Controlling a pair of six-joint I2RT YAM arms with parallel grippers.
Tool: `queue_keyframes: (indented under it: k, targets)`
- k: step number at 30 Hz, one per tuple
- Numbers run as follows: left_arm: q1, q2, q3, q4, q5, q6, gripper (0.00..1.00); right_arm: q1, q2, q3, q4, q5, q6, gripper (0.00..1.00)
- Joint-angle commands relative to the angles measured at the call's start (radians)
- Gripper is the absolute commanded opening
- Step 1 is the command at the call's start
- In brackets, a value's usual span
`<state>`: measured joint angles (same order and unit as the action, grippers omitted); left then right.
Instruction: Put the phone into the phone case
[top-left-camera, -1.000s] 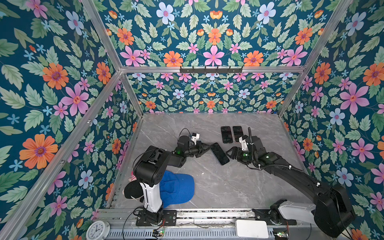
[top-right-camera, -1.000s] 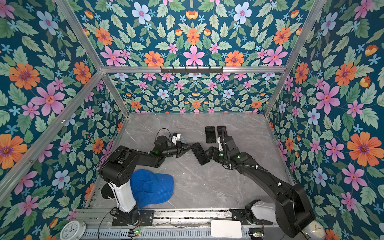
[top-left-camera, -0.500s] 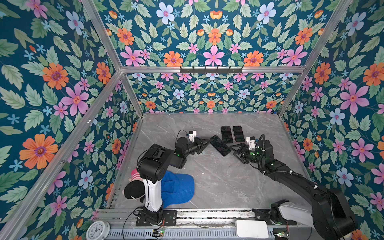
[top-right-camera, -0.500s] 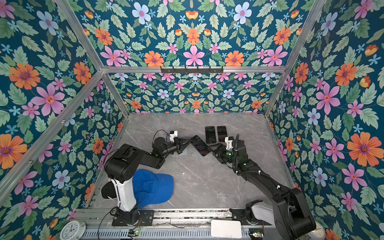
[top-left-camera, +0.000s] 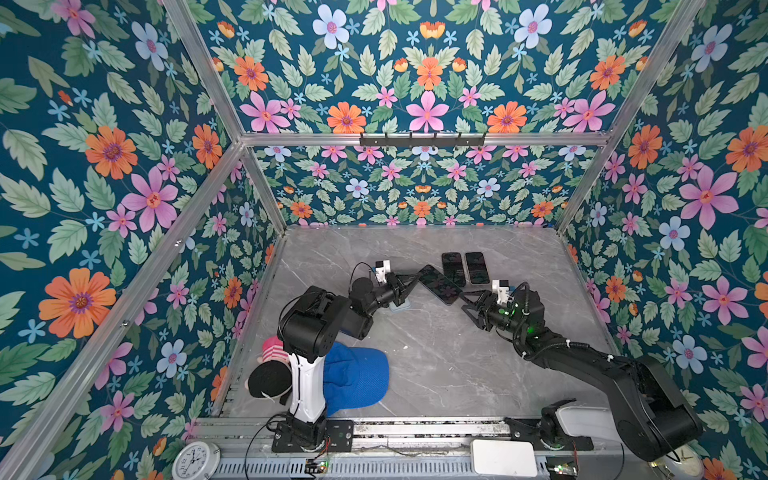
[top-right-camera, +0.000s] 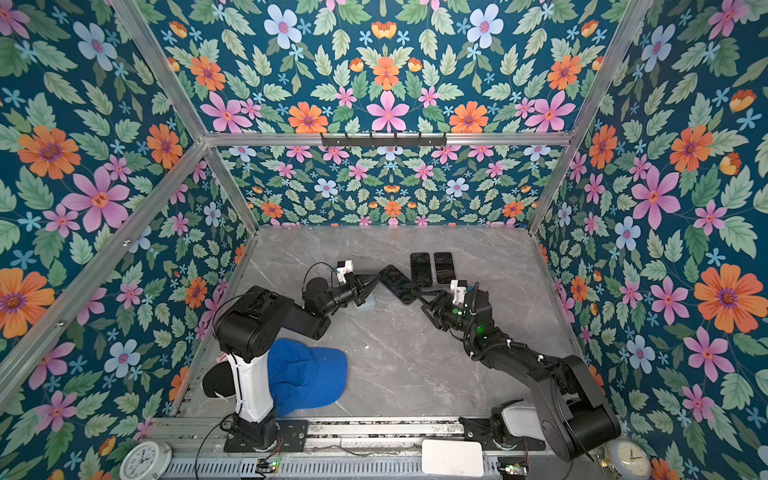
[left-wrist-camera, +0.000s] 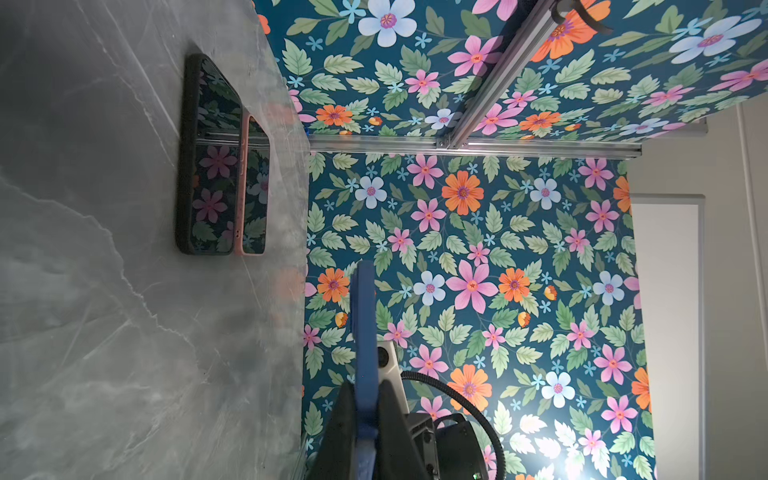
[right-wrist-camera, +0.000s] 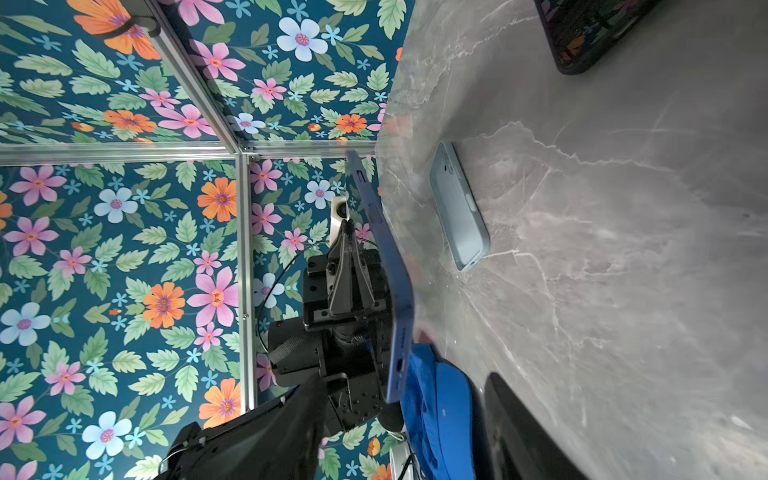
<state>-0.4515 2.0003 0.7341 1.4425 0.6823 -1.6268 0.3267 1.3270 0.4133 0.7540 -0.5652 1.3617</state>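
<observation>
Blue-edged glossy phone (top-left-camera: 440, 286) clamped in left jaws; right jaws apart; pale-blue rounded phone case (right-wrist-camera: 457, 205) flat on marble (top-left-camera: 436, 365)

1. Grey marble tabletop (top-left-camera: 436, 365).
2. Back centre: black-case phone (left-wrist-camera: 208, 166) & pink-case phone (left-wrist-camera: 255, 187) flat, side by side, screens up.
3. Mid-left: lt-blue phone case (right-wrist-camera: 457, 208) lying flat.
4. Front-left corner: blue cap (top-left-camera: 357, 380), w/ pink/black soft item (top-left-camera: 268, 378) just beside it.

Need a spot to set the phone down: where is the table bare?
The widest bare stretch of table lies in front, between the blue cap and the right arm. The back left corner, behind the left arm, is bare too. The middle is crowded: held phone, blue case, two phones behind.
</observation>
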Motion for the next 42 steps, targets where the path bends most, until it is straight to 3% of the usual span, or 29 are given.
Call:
queue_keyframes:
  k: [1, 27, 42]
  targets:
    - [0.000, 0.013, 0.004, 0.121, -0.003, -0.043, 0.01, 0.001, 0.035, -0.010, 0.204, -0.001, 0.087, 0.59]
    - [-0.001, 0.037, 0.020, 0.151, 0.005, -0.077, 0.02, 0.024, 0.169, 0.025, 0.313, -0.012, 0.132, 0.21]
    - [-0.001, 0.032, 0.014, 0.143, 0.010, -0.075, 0.07, 0.027, 0.169, 0.028, 0.289, -0.005, 0.131, 0.10]
